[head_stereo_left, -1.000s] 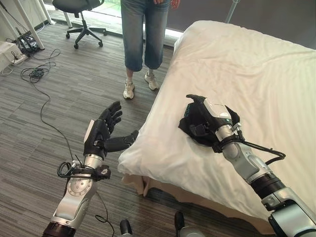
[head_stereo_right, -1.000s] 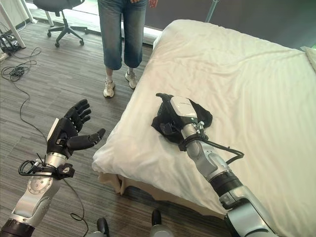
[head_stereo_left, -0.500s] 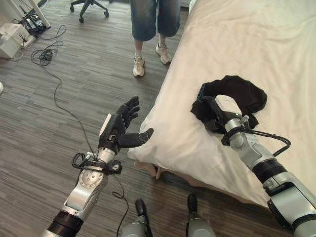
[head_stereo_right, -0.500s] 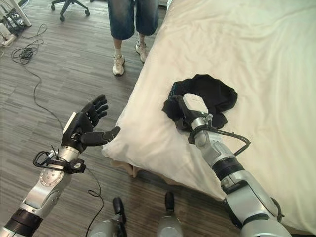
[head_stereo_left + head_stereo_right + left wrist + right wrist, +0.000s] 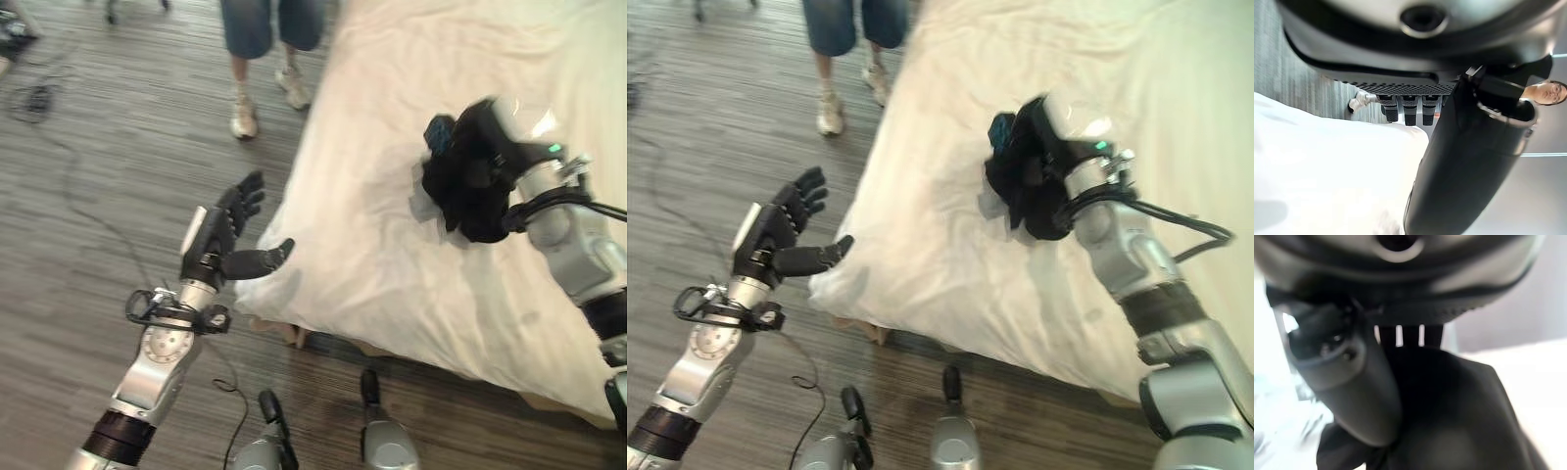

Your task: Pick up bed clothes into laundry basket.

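Observation:
A black garment point(image 5: 468, 196) hangs bunched from my right hand point(image 5: 517, 121), lifted just above the white bed point(image 5: 382, 264). In the right wrist view the dark cloth point(image 5: 1449, 406) lies against the palm, with the thumb point(image 5: 1347, 377) curled over it. My left hand point(image 5: 217, 245) is held open over the floor beside the bed's near corner, palm turned toward the bed and nothing in it. The left wrist view looks past its straight fingers point(image 5: 1403, 111) to the white sheet point(image 5: 1317, 166).
A person point(image 5: 257, 59) in cropped jeans and white shoes stands on the grey wood floor point(image 5: 98, 186) by the bed's left side. The bed's near edge overhangs the floor between my two arms.
My right hand has closed on the black garment and raised it off the sheet, where it lay flat before. The camera has tilted and shifted. The left hand stays open.

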Motion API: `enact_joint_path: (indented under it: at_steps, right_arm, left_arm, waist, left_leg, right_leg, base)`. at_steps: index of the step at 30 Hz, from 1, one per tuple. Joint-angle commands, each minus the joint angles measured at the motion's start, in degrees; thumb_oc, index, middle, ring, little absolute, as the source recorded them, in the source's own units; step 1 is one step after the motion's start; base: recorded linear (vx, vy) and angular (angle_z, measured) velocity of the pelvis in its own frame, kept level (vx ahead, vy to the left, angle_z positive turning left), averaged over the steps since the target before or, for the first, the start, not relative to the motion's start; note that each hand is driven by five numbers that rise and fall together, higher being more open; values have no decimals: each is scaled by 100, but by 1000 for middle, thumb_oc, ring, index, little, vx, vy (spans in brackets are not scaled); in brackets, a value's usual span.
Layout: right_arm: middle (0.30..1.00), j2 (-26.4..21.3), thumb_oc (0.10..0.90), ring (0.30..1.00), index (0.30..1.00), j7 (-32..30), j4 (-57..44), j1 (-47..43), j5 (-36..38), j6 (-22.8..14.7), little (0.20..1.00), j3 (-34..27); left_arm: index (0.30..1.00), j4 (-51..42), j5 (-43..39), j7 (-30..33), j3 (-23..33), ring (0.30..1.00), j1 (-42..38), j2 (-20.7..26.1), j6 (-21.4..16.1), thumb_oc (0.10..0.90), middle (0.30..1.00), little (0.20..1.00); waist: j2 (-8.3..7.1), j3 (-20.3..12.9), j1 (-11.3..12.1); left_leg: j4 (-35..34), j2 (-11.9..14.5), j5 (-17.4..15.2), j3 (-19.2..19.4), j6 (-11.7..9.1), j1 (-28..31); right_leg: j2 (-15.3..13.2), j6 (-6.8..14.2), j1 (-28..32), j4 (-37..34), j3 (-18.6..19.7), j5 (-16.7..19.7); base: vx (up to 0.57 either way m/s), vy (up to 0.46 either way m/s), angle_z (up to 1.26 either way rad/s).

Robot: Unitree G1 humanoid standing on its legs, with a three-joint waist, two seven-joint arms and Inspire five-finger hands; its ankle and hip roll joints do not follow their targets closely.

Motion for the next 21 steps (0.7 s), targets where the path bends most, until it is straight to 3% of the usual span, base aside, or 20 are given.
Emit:
enact_joint_path:
  at_steps: [1,2,5,6,7,8,9,11,13,14,15,16,17,19,20,21]
  right_arm:
    - [300,-435,400,300,300,-1083,-680,658,655,-325,300,-1292]
    - [300,-416,400,300,300,-1071,-738,772,653,-318,300,-1394]
    - [300,-106,400,300,300,-1298,-2137,2784,823,-595,300,-3594]
    - [300,-60,400,300,300,-1275,-2229,2940,827,-581,300,-3731]
    - [300,217,400,300,300,-1410,-2676,3598,810,-740,300,-4476]
    - [300,415,400,300,300,-1494,-2775,3825,868,-801,300,-4815]
    - [300,444,400,300,300,-1486,-2814,3878,873,-799,300,-4859]
    - [300,1039,400,300,300,-1775,-2961,4368,1153,-1043,300,-5596]
    - [300,1371,400,300,300,-1809,-3082,4482,1267,-1148,300,-5699]
    - [300,1550,400,300,300,-1889,-3200,4460,1229,-1264,300,-5667]
    - [300,1571,400,300,300,-1890,-3222,4460,1213,-1262,300,-5651]
    - [300,1645,400,300,300,-1903,-3296,4369,1129,-1290,300,-5500]
    - [300,1649,400,300,300,-1910,-3304,4355,1107,-1285,300,-5472]
    - [300,1732,400,300,300,-1878,-3382,4258,1033,-1261,300,-5304]
    - [300,1787,400,300,300,-1890,-3475,4082,921,-1249,300,-5086]
    - [300,1782,400,300,300,-1916,-3510,3987,866,-1240,300,-5014]
  left_arm:
    - [900,-919,114,-121,606,900,407,21,-609,800,900,900]
    - [900,-928,113,-124,581,900,406,48,-606,800,900,900]
    - [900,-809,229,-84,995,900,663,-169,-486,800,900,900]
    - [900,-820,230,-86,941,900,653,-150,-481,800,900,900]
    - [900,-796,325,-31,1080,900,742,-268,-437,800,900,900]
    - [900,-813,367,11,1217,900,805,-325,-441,800,900,900]
    - [900,-826,369,11,1201,900,810,-317,-435,800,900,900]
    - [900,-889,498,156,1452,900,936,-566,-433,800,900,900]
    - [900,-883,511,204,1478,900,1000,-656,-443,800,900,900]
    - [900,-832,490,283,1556,900,1007,-743,-461,800,900,900]
    - [900,-826,495,291,1563,900,1015,-739,-467,800,900,900]
    - [900,-750,471,394,1549,900,979,-833,-468,800,900,900]
    - [900,-736,478,407,1557,900,980,-837,-473,800,900,900]
    - [900,-744,510,478,1564,900,1036,-927,-454,800,900,900]
    - [900,-814,504,545,1590,900,1127,-1003,-460,800,900,900]
    - [900,-868,509,588,1608,900,1176,-1006,-467,800,900,900]
  waist:
    - [-205,-957,-310]
    - [-236,-971,-274]
    - [-361,-1065,-732]
    - [-371,-1067,-679]
    - [-415,-1074,-874]
    - [-430,-1071,-1010]
    - [-432,-1073,-981]
    - [-408,-1104,-1291]
    - [-418,-1107,-1333]
    - [-407,-1168,-1301]
    - [-411,-1157,-1294]
    - [-439,-1263,-1281]
    - [-440,-1252,-1264]
    - [-393,-1363,-1182]
    - [-266,-1546,-1067]
    - [-210,-1619,-982]
  left_leg:
    - [14,151,-1566,596,110,526]
    - [14,148,-1534,605,108,507]
    - [14,137,-1636,858,139,648]
    - [14,136,-1641,854,141,653]
    - [14,127,-1674,982,154,734]
    - [14,175,-1674,1151,132,790]
    - [14,180,-1676,1160,130,793]
    - [14,373,-1802,1587,86,1040]
    - [14,426,-1762,1722,67,1064]
    - [14,472,-1617,2007,113,1075]
    - [14,492,-1614,2028,102,1102]
    - [14,572,-1456,2386,175,1117]
    - [14,581,-1453,2424,169,1145]
    - [14,685,-1325,2941,271,1218]
    - [14,816,-1215,3408,368,1248]
    - [14,867,-1143,3579,393,1244]
  right_leg:
    - [-345,430,-410,25,-110,-143]
    - [-346,418,-434,25,-99,-120]
    - [-332,528,-513,25,-132,-22]
    - [-334,532,-505,25,-137,-26]
    - [-359,614,-572,25,-160,122]
    - [-408,661,-643,25,-307,237]
    - [-400,659,-646,25,-300,242]
    - [-519,713,-832,25,-938,235]
    - [-541,681,-837,25,-1138,186]
    - [-624,492,-591,48,-1752,29]
    - [-600,471,-575,49,-1747,14]
    - [-669,275,-285,338,-2189,-26]
    - [-659,260,-304,389,-2154,-61]
    - [-877,102,-18,908,-2475,-179]
    - [-1120,10,444,1153,-2879,-218]
    - [-1209,-13,632,1221,-3113,-217]
  base:
    - [20,8,-48]
    - [5,20,-60]
    - [39,82,-50]
    - [22,98,-28]
    - [16,56,-43]
    - [15,53,-56]
    - [74,47,-93]
    - [37,30,-117]
    - [-134,-7,-114]
    - [-161,-4,-117]
    - [-372,-30,-158]
    - [-206,-42,-169]
    - [-321,-35,-179]
    - [-333,-33,-186]
    - [-405,-56,-222]
    - [-282,-44,-209]
